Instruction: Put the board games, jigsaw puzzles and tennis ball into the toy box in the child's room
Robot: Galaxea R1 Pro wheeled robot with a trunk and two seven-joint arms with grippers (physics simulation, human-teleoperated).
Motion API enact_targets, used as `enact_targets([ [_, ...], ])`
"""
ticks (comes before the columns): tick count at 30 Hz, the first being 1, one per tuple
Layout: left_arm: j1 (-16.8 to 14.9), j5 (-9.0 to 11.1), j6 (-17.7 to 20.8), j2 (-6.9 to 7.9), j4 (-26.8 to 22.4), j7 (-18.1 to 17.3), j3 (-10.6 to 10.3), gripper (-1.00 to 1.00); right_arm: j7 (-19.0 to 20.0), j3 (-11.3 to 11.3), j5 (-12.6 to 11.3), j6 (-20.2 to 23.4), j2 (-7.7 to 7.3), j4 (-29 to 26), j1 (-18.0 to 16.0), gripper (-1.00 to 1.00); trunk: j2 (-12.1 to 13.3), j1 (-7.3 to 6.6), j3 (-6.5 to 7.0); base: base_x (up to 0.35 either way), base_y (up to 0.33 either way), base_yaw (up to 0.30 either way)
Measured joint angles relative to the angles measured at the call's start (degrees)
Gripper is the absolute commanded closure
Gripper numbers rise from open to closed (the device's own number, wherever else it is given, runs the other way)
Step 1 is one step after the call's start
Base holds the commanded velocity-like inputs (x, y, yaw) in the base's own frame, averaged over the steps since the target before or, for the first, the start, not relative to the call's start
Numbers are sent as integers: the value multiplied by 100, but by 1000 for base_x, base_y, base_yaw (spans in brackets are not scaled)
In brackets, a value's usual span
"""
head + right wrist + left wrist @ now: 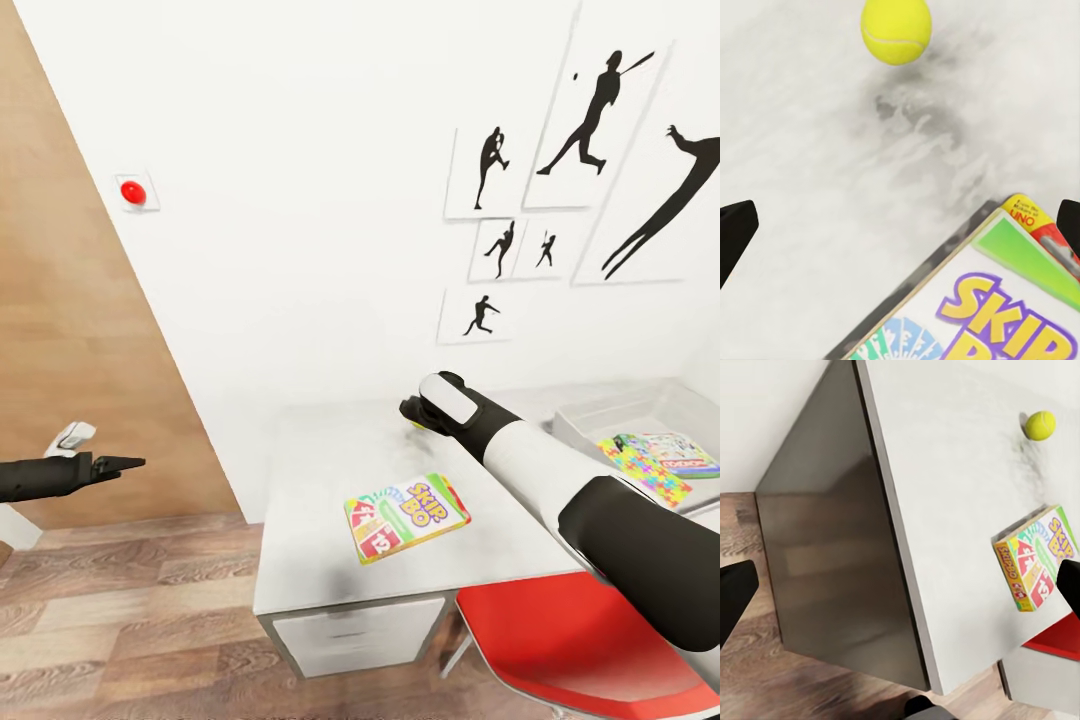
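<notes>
Matt mottled grey table [320, 470], glossy printed card SKIP-BO box [406, 516], fuzzy tennis ball [896, 30], wood-grain floor [120, 620]

- The table [330, 570], a pale grey-white top marked with dark smudges, stands against the white wall.
- The SKIP-BO box [406, 516] lies flat near the table's front edge, printed face up, turned askew.
- The tennis ball [896, 28], yellow-green, rests on the table behind the SKIP-BO box, apart from it.
- The toy box [600, 415], a shallow grey tray, sits at the table's far right end; a jigsaw puzzle [645, 470] and a pale green board game [672, 452] lie flat in it, overlapping.
</notes>
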Motion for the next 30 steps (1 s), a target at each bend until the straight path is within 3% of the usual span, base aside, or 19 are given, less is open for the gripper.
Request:
enact_targets([
  [30,13,5,-9,-8,1,5,14,-100,-47,-26,-35,23,-94,168,-1,-100,-1,0,-284,27,14,0],
])
